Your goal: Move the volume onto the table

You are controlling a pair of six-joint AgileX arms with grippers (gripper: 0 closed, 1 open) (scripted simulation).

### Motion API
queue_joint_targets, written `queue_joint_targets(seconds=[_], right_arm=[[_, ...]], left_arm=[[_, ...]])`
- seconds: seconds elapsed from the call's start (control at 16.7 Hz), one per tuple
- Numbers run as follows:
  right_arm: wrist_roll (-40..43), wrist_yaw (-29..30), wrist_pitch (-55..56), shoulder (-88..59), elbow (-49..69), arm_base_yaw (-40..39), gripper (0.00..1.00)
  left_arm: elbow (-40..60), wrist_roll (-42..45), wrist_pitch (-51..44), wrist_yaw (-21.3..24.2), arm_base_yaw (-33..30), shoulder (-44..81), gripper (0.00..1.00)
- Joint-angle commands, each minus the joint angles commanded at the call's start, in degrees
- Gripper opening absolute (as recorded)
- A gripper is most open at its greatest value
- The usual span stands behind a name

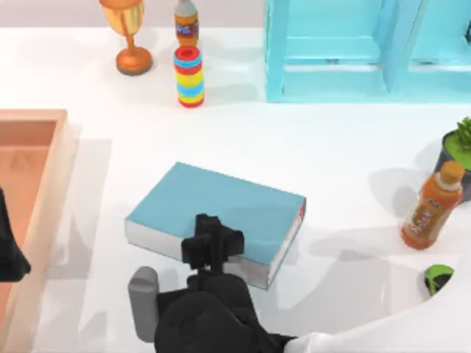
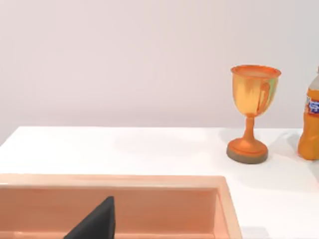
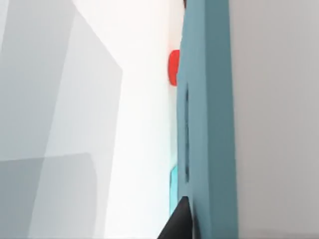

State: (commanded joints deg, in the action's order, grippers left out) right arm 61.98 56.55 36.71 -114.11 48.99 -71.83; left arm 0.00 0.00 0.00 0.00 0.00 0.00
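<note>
Top view first: the volume (image 1: 221, 213) is held above the surface (image 1: 346, 162) near its front edge, the right tool (image 1: 212, 246) pinching its near long edge. Left tool (image 1: 11, 250) sits parked over the wooden tray (image 1: 62, 184) at the left edge. Left wrist view: tray rim (image 2: 114, 180), trophy cup (image 2: 253, 112) beyond. Right wrist view: the teal cover (image 3: 209, 124) runs close alongside. Placement isn't finished yet; next it needs to lower the volume, release and lift clear.

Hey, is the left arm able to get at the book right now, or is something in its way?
Probably not directly. The left gripper sits over the wooden tray at the table's left edge, and the right gripper already covers the book's near edge, crowding that side.
</note>
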Motion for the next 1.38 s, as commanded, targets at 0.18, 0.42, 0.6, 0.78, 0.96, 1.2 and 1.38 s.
queue_joint_targets(seconds=[0.18, 0.42, 0.6, 0.78, 0.96, 1.2, 1.38], right_arm=[[0.0, 0.0, 0.0, 0.0, 0.0, 0.0, 0.6], [0.0, 0.0, 0.0, 0.0, 0.0, 0.0, 0.9], [0.0, 0.0, 0.0, 0.0, 0.0, 0.0, 1.0], [0.0, 0.0, 0.0, 0.0, 0.0, 0.0, 1.0], [0.0, 0.0, 0.0, 0.0, 0.0, 0.0, 1.0], [-2.09, 1.0, -1.69, 0.34, 0.67, -1.99, 1.0], [-9.37, 4.06, -8.03, 1.18, 2.51, -7.88, 1.0]], left_arm=[[0.0, 0.0, 0.0, 0.0, 0.0, 0.0, 1.0], [0.0, 0.0, 0.0, 0.0, 0.0, 0.0, 1.0], [0.0, 0.0, 0.0, 0.0, 0.0, 0.0, 1.0], [0.0, 0.0, 0.0, 0.0, 0.0, 0.0, 1.0], [0.0, 0.0, 0.0, 0.0, 0.0, 0.0, 1.0], [0.0, 0.0, 0.0, 0.0, 0.0, 0.0, 1.0], [0.0, 0.0, 0.0, 0.0, 0.0, 0.0, 1.0]])
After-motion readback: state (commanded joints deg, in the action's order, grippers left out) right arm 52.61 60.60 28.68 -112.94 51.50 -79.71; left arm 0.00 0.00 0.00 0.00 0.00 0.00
